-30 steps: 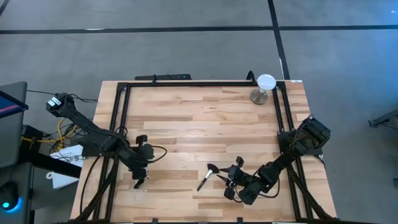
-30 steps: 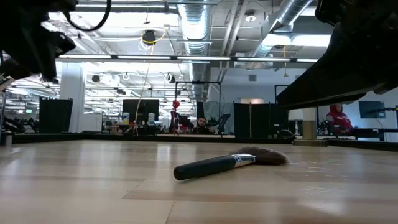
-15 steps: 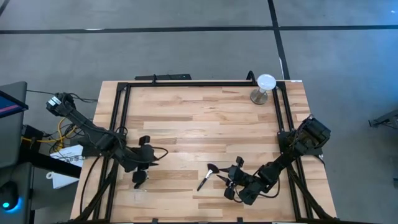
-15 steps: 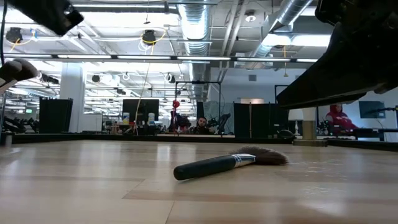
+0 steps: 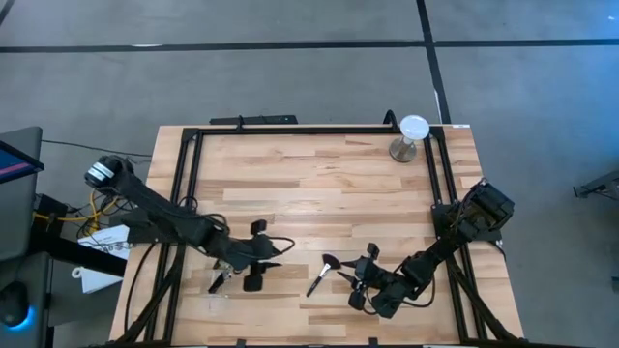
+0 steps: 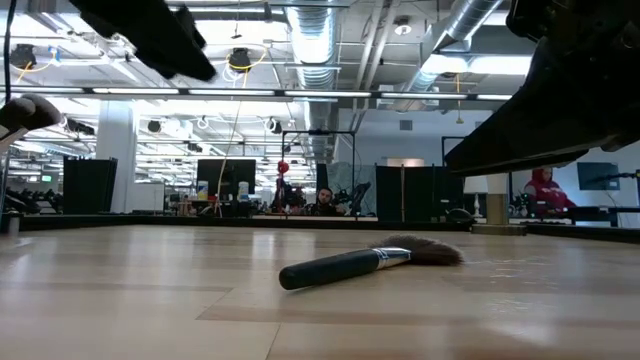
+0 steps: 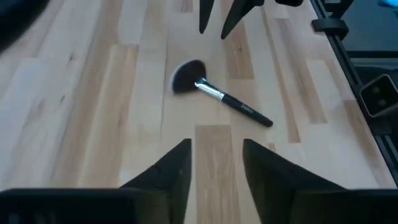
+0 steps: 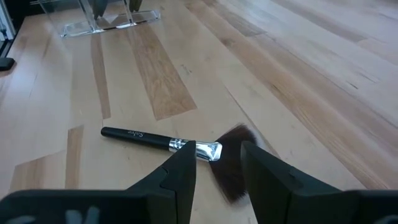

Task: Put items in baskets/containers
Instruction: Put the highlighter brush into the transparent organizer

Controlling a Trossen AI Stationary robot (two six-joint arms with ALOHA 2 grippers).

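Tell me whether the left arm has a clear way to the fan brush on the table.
Probably yes. The left hand, fingers open, faces the fan brush across bare wood. The right hand hovers open just beyond the bristles and might crowd the approach.

Overhead, table-level and both facing wrist cameras share the fan brush point(image 5: 321, 274).

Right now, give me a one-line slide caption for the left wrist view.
Left end effector, fingers open, faces a fan brush lying on the wood table, right arm's fingertips beyond it.
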